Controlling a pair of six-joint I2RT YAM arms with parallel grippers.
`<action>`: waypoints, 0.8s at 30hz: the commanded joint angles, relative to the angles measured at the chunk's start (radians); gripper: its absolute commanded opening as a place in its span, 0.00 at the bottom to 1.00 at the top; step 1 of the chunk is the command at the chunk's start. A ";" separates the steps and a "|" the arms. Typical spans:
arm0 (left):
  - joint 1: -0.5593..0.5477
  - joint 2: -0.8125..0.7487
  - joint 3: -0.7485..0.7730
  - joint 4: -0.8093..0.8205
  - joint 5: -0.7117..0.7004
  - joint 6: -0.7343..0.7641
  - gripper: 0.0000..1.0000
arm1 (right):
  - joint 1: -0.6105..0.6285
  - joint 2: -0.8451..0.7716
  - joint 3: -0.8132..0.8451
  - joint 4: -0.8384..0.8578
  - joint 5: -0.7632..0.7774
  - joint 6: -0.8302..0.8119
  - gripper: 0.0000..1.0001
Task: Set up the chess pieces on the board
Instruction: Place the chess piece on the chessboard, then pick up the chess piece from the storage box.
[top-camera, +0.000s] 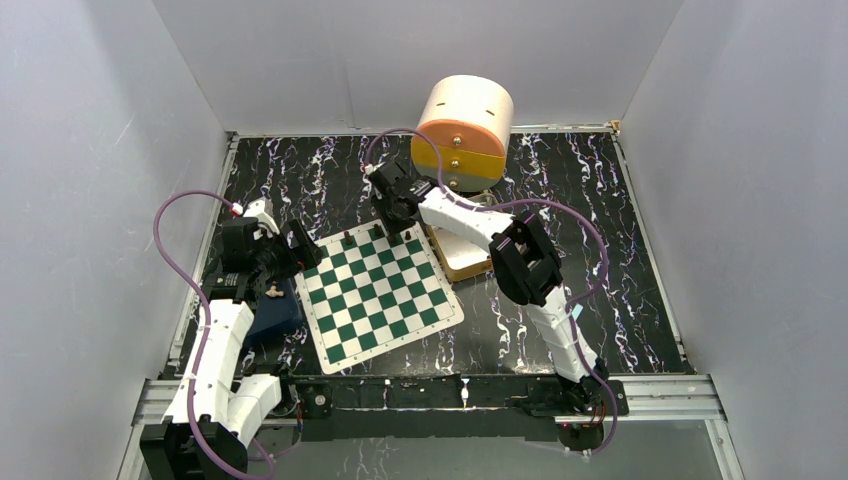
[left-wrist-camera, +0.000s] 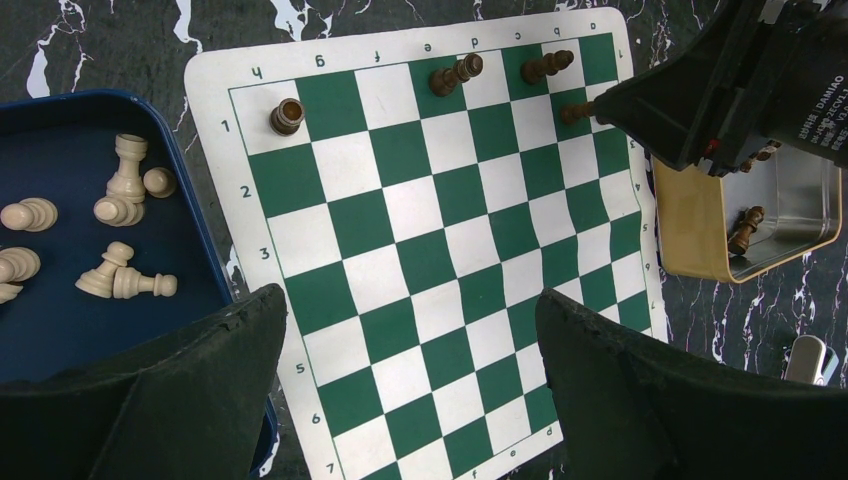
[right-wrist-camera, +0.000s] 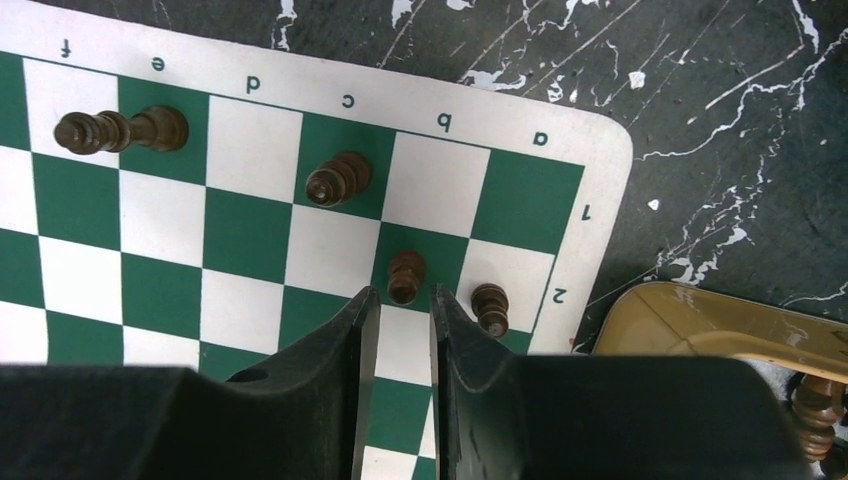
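— Green-and-white board (top-camera: 385, 300) lies flat mid-table, at an angle to the table edge. What am I seeing on my right gripper (right-wrist-camera: 403, 297)?
— Jaws only narrowly parted and gripping nothing. A dark pawn (right-wrist-camera: 405, 272) stands on b2 right at the tips, a gap either side.
— And my left gripper (left-wrist-camera: 407, 330)?
— Spread wide, empty, hanging at the board's edge near the h1 corner. The other chess pieces (right-wrist-camera: 338, 180) are up along ranks one and two.
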 joint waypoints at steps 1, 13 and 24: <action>-0.001 -0.024 0.019 -0.004 -0.013 0.005 0.91 | -0.020 -0.081 0.042 -0.026 0.028 -0.034 0.34; -0.001 -0.018 0.018 -0.004 -0.006 0.005 0.92 | -0.151 -0.287 -0.123 -0.014 0.048 -0.107 0.35; -0.001 -0.018 0.016 -0.001 -0.001 0.004 0.92 | -0.307 -0.361 -0.386 0.105 0.006 -0.122 0.38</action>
